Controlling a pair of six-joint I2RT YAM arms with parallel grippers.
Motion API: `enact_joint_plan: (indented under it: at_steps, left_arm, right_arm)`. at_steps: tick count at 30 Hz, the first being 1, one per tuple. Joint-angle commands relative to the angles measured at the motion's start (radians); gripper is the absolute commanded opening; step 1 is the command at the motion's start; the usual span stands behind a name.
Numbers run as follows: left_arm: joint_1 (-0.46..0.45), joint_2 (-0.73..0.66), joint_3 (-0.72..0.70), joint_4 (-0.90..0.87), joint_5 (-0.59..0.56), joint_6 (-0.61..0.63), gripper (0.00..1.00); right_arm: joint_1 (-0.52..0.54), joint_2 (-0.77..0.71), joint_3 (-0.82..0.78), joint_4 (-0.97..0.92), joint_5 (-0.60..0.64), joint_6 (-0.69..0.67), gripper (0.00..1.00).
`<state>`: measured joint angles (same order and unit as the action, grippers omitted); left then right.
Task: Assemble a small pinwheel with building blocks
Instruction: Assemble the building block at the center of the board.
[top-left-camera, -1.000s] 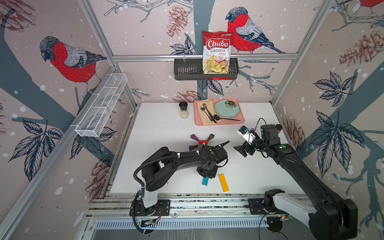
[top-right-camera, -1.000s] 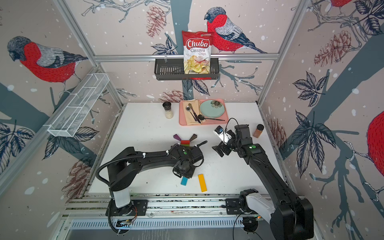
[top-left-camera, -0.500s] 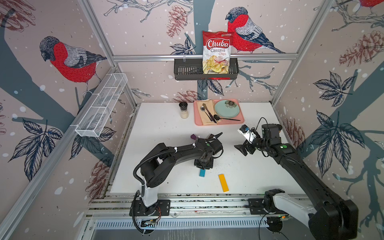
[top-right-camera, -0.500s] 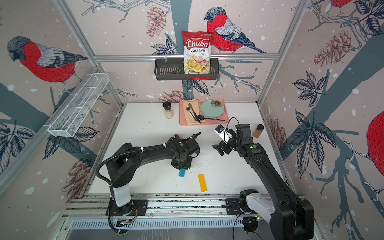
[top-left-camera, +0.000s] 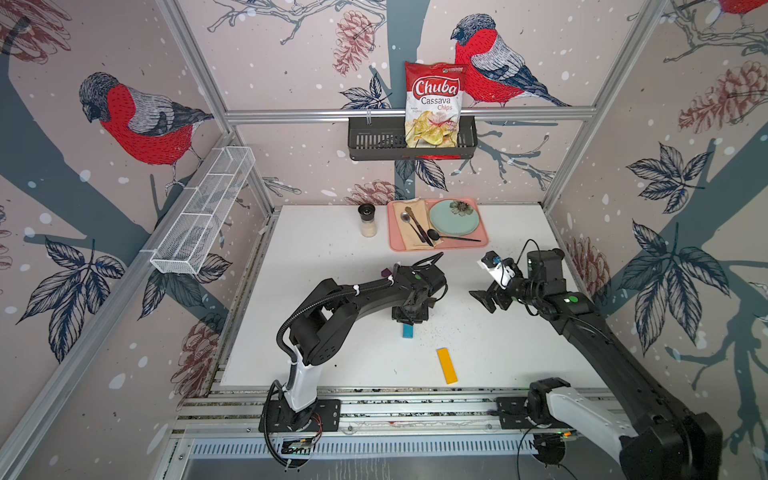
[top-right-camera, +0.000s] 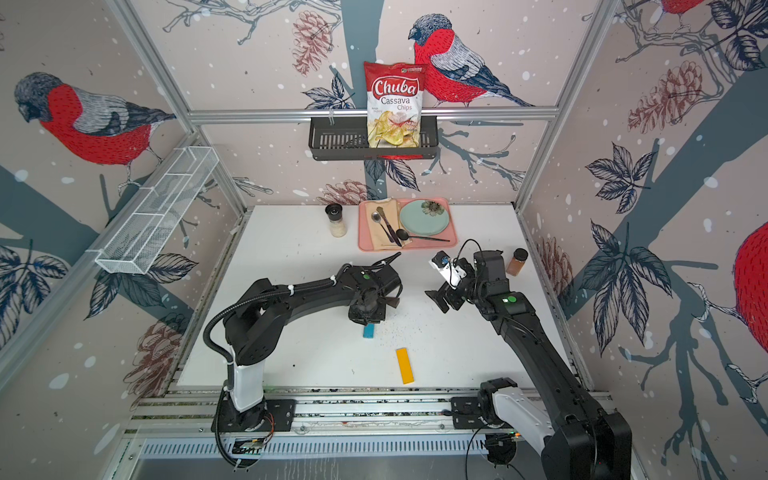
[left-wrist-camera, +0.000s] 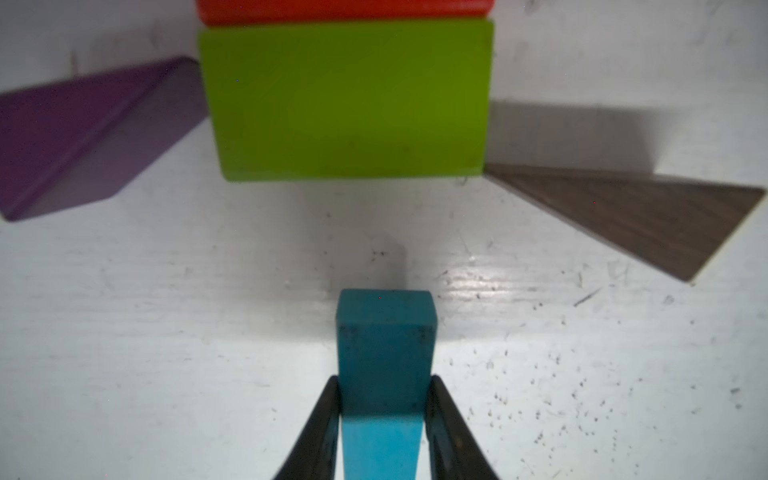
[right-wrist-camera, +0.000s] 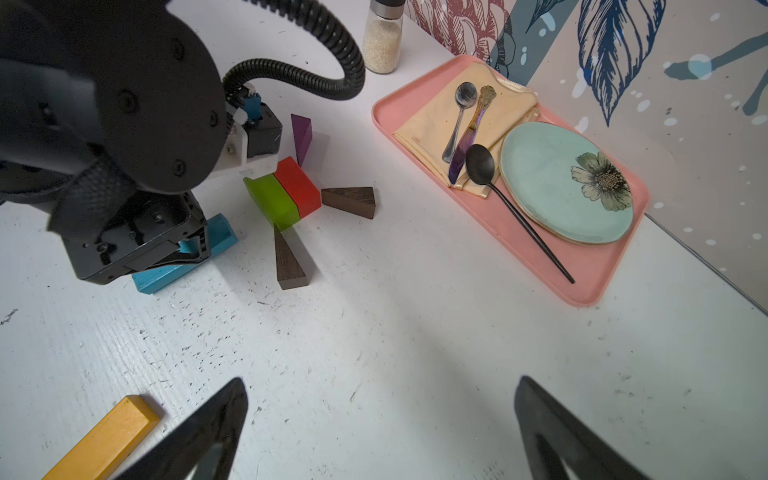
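Observation:
My left gripper (left-wrist-camera: 384, 386) is shut on the blue bar (left-wrist-camera: 384, 353), low over the table. The bar's far end points at the green brick (left-wrist-camera: 349, 99), with a small gap between them. The red brick (right-wrist-camera: 297, 187) sits against the green one. A purple wedge (left-wrist-camera: 83, 137) and a brown wedge (left-wrist-camera: 623, 212) flank the green brick. A second brown wedge (right-wrist-camera: 351, 201) and a second purple wedge (right-wrist-camera: 301, 135) lie by the red brick. The yellow bar (top-left-camera: 446, 365) lies alone near the front. In both top views my left arm hides most of the hub. My right gripper (top-left-camera: 484, 300) hovers open and empty to the right.
A pink tray (top-left-camera: 436, 247) with a plate, napkin and cutlery stands at the back, with a salt shaker (top-left-camera: 368, 220) to its left. A brown spice jar (top-right-camera: 516, 262) stands by the right wall behind my right arm. A chip bag (top-left-camera: 434, 104) sits in the wall basket.
My left gripper has carried the blue bar from the front of the table back toward the hub, and my left arm now covers the hub from above. My right arm has barely moved.

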<state>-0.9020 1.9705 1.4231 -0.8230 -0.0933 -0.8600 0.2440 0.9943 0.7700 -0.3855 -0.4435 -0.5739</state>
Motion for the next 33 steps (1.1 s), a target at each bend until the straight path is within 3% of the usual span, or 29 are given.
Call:
enact_joint_plan:
  at_steps: [1,15,25,33]
  left_arm:
    - [0.015,0.012,0.025,-0.03,-0.048,-0.008,0.29]
    - [0.023,0.038,0.026,-0.013,-0.046,-0.002,0.3]
    - [0.023,0.03,0.039,-0.004,-0.077,0.005,0.43]
    - [0.023,0.041,0.049,0.005,-0.061,0.019,0.46]
  right_arm:
    - [-0.001,-0.008,0.001,0.031,-0.02,0.006,1.0]
    - [0.001,-0.014,-0.001,0.03,-0.023,0.008,1.0]
    - [0.001,-0.014,0.003,0.026,-0.023,0.003,1.0]
    - [0.001,-0.019,0.004,0.023,-0.024,0.002,1.0]
